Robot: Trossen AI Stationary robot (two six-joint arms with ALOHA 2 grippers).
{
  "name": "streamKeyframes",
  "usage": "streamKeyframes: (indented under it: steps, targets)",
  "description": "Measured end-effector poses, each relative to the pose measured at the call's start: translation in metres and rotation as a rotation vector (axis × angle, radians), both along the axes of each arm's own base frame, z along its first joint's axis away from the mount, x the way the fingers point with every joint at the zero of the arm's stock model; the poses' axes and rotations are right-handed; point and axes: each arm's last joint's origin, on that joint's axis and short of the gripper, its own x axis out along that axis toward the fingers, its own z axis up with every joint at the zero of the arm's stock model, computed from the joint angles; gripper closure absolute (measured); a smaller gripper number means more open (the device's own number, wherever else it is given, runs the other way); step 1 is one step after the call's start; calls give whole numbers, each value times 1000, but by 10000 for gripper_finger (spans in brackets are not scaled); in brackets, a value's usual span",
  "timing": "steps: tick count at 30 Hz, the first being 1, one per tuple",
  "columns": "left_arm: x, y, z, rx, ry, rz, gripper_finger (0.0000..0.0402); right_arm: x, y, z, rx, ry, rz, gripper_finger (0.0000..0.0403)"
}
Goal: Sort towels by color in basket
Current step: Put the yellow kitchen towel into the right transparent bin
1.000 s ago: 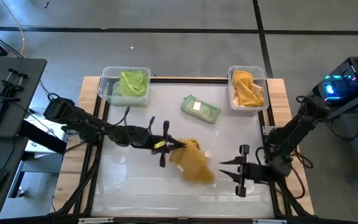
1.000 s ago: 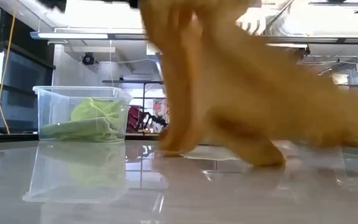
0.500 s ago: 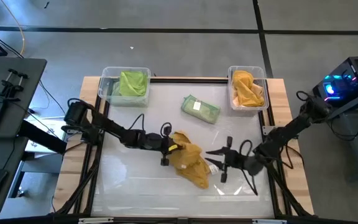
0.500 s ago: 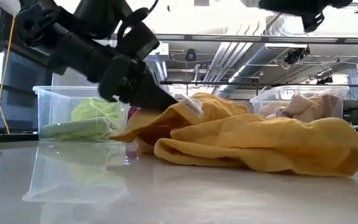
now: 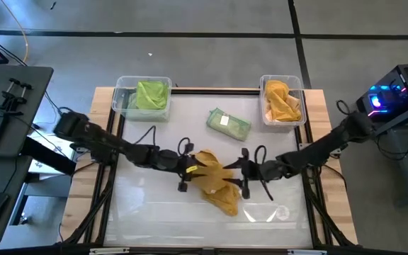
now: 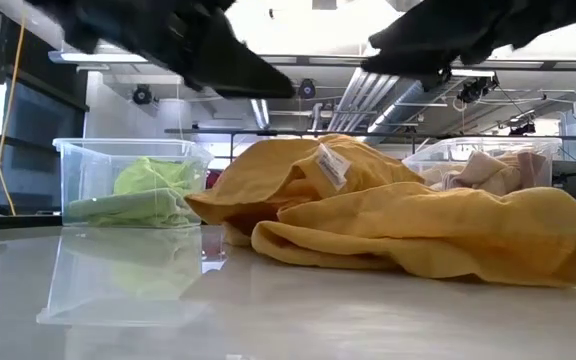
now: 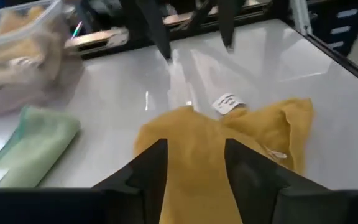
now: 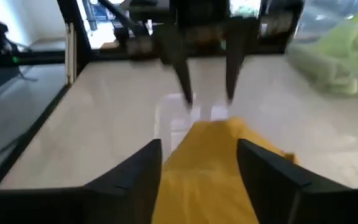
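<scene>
A mustard yellow towel point(image 5: 216, 186) lies crumpled in a heap on the white table's middle, its white tag point(image 6: 330, 165) turned up. My left gripper point(image 5: 192, 171) stands open just above the towel's left side; in the left wrist view the towel point(image 7: 197, 143) shows between its fingers. My right gripper point(image 5: 236, 173) is open just above the towel's right side, facing the left one. In the low view both grippers point(image 6: 258, 78) point(image 6: 408, 55) hang clear above the heap point(image 6: 398, 220).
A folded pale green towel point(image 5: 229, 125) lies on the table beyond the heap. A clear bin point(image 5: 119, 82) at the far left holds lime green towels point(image 5: 151, 95). Another clear bin point(image 5: 265, 80) at the far right holds a mustard towel point(image 5: 282, 103).
My left gripper has set the mustard towel down, let go of it and stayed just above it; the towel, which was hanging and swinging, now lies in a heap. My right gripper has moved from the near right toward the table's left, up to the towel.
</scene>
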Motion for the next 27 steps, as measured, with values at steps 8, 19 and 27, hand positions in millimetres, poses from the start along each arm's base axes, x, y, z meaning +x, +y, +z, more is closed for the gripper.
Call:
streamKeyframes:
  steps: [8,19,27]
  targets:
    - [-22,4,-6,-20,203,225,257,27,-11,-40,-41,94,34,135]
    - [19,15,-79,1,182,268,270,54,-18,-76,-114,253,101,135]
    - [25,36,-95,-16,212,291,271,53,-23,-97,-41,355,22,135]
